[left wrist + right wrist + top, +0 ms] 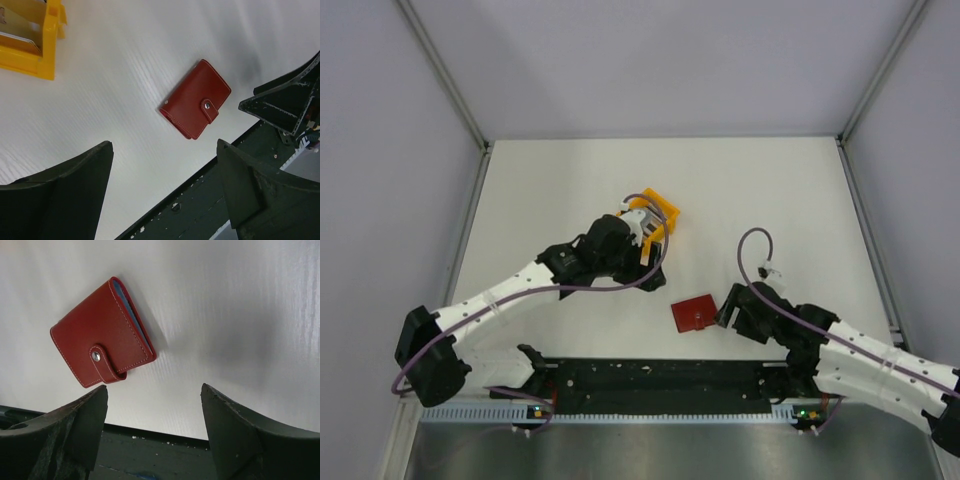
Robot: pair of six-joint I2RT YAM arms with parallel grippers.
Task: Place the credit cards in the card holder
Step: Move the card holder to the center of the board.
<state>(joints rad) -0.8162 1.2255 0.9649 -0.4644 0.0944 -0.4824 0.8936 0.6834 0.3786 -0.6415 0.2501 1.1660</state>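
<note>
top external shows the card holder (696, 312) snapped shut on the table (770, 200), just beside the right gripper (154, 390). a blue edge (132, 310) shows inside it. cards (17, 30) sit in the yellow bin (665, 212). the right gripper and the left gripper (164, 145) are both released, empty.

Card holder (102, 354) smooth stitched leather; table (240, 300) matt.

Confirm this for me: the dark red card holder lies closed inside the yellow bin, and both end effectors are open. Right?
Not quite. The card holder is not inside the yellow bin. It lies closed on the white table, apart from the bin, as the left wrist view shows. The left end effector and right end effector are indeed open.
</note>
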